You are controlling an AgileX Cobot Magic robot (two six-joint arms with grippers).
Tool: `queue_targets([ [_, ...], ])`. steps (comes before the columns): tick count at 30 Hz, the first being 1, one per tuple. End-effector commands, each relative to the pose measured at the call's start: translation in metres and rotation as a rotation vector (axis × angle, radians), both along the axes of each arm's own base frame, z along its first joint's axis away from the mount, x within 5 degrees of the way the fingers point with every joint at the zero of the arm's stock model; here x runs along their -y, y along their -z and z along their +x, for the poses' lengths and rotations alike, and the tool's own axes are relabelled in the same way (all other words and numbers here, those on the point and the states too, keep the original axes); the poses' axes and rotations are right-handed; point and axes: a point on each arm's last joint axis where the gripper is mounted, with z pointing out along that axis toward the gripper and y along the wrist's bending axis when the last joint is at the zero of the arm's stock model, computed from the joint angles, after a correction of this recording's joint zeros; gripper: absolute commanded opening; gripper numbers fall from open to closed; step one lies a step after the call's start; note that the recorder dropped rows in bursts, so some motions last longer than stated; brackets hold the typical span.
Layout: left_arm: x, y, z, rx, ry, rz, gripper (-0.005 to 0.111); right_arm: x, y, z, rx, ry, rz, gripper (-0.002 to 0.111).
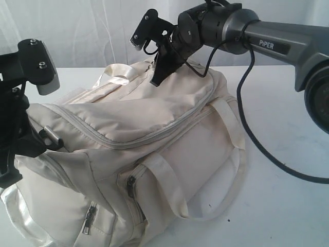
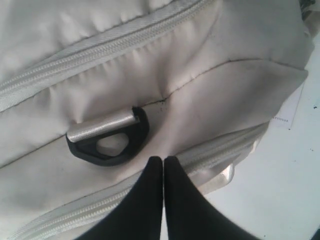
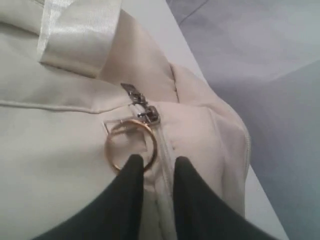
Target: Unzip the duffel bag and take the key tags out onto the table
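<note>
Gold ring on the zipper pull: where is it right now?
Right wrist view: the gold ring lies at the zipper slider on the far end of the duffel bag, directly ahead of the right hand.

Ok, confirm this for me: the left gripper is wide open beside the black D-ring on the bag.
Not quite. The left gripper is shut, not wide open: the left wrist view shows its fingertips pressed together. The rest holds: it sits beside the black D-ring on the duffel bag.
</note>
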Motion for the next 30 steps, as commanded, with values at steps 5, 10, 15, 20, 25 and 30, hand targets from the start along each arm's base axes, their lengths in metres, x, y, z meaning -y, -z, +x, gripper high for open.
queue_targets([
  [5,0.000,0.000,-0.003,-0.012,-0.004,-0.010,0.008,0.004,-0.014,-0.002,0.002,0.019,0.017,0.004],
  [10,0.000,0.000,-0.003,-0.012,-0.004,-0.010,0.008,0.005,-0.024,-0.004,0.023,0.018,0.034,0.004],
  [15,0.000,0.000,-0.003,-0.014,-0.004,-0.012,0.008,0.000,-0.024,-0.005,0.026,-0.007,0.067,0.030],
  [20,0.000,0.000,-0.003,-0.014,-0.004,-0.012,0.008,-0.010,-0.017,-0.010,0.057,-0.105,-0.010,0.069],
  [25,0.000,0.000,-0.003,-0.014,-0.004,-0.012,0.008,-0.018,-0.010,-0.013,0.062,-0.134,-0.023,0.068],
  [30,0.001,0.000,-0.004,-0.022,-0.005,-0.025,0.008,-0.022,0.001,-0.011,0.056,-0.138,-0.028,0.068],
])
